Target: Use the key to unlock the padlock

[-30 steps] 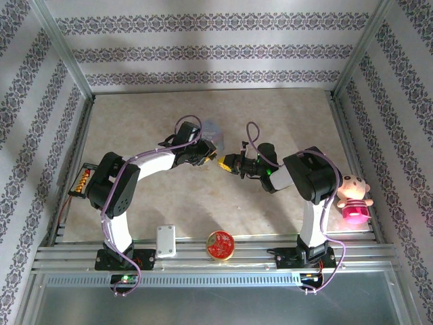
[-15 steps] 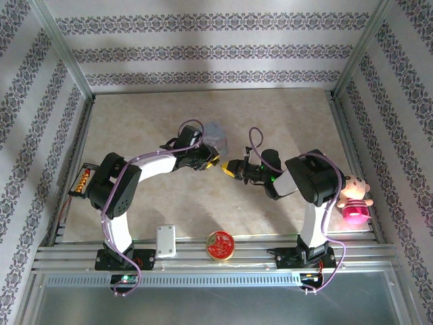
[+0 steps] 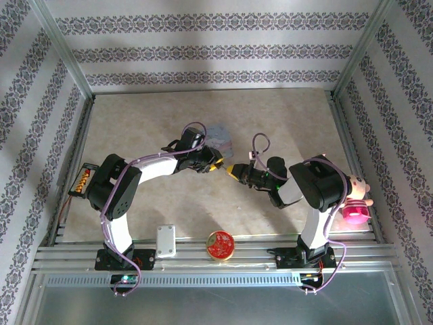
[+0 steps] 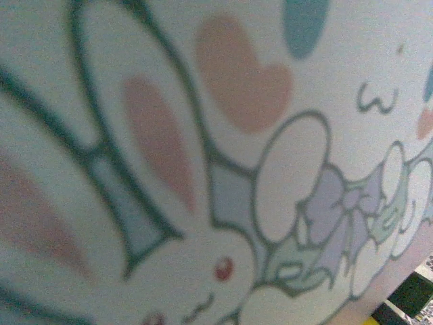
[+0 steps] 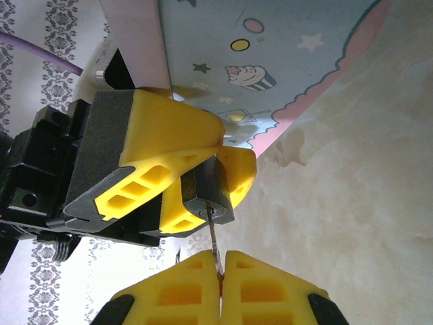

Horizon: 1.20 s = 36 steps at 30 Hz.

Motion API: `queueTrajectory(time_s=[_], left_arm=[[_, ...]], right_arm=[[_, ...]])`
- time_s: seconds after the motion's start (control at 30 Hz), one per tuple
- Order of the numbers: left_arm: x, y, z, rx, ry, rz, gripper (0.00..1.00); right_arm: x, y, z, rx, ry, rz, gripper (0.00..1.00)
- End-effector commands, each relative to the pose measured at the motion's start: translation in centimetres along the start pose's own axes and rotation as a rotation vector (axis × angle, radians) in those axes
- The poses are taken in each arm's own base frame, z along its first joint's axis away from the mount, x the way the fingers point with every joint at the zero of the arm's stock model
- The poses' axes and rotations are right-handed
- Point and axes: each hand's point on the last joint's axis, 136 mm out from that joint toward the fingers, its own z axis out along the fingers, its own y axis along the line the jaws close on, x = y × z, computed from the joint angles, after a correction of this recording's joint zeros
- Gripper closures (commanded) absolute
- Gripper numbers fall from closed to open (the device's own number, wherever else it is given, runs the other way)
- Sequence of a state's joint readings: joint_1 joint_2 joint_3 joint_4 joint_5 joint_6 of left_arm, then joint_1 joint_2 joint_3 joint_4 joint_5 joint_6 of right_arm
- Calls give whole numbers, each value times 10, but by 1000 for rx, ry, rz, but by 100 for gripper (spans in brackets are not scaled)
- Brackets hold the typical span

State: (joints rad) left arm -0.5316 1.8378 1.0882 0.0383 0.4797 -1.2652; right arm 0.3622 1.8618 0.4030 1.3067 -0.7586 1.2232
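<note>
1. Counter (image 3: 149,122): pale, marbled beige, enclosed by patterned walls and a metal frame.
2. Left arm (image 3: 145,166): white and black, reaches from the near left toward the middle of the counter.
3. Right arm (image 3: 314,186): same make, folded inward from the near right so its wrist faces the left arm's.
4. Tin (image 5: 284,47): pale blue, rectangular, with a pink scalloped border, stars and a cupcake. It is held up off the counter at the left arm's wrist. The left wrist camera shows its cartoon rabbit print, close and blurred.
5. Plush toy (image 3: 355,196): pink, at the right edge of the counter beside the right arm.
6. White box (image 3: 166,240): near edge, between the arm bases.
7. Round red tin (image 3: 220,244): near edge, just right of the white box.
8. Left fingers (image 5: 172,135): yellow, clamped on the padlock body from both sides.
9. Right fingers (image 5: 193,288): yellow, pressed together on the head of the key, just below the padlock in the right wrist camera.
10. Padlock (image 5: 206,193): small, dark grey, held above the counter between the two wrists. Its keyhole face is turned toward the right fingers and its shackle is hidden.
11. Key (image 5: 212,237): thin metal shaft rising from the right fingers. Its tip is at the keyhole, and its depth cannot be told.
</note>
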Motion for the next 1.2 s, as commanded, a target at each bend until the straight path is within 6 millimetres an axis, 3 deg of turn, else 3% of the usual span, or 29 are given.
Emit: queueTrajectory(time_s=[0.0, 0.17, 0.4, 0.53, 0.67, 0.9, 1.03, 1.17], left_arm=[[0, 21, -6, -51, -5, -93, 100], [-6, 25, -4, -57, -36, -127, 100], [-14, 28, -4, -61, -65, -142, 100], [-16, 27, -4, -57, -70, -146, 100], [-16, 24, -3, -48, -68, -151, 100], [-16, 19, -5, -36, -66, -159, 100], [-15, 20, -4, -32, -62, -173, 100], [-16, 21, -2, -22, -70, -188, 100]], right_arm=[[-11, -3, -11, -4, -71, -21, 100], [-4, -3, -12, 9, -87, -6, 100], [-9, -19, -45, 76, -200, 25, 100], [-11, -16, -49, 83, -216, 5, 100], [-10, -2, -40, 49, -185, -22, 100], [-2, 24, -6, -12, -137, -100, 100], [-5, 30, 5, -28, -138, -104, 100], [-4, 20, 12, -11, -146, -71, 100]])
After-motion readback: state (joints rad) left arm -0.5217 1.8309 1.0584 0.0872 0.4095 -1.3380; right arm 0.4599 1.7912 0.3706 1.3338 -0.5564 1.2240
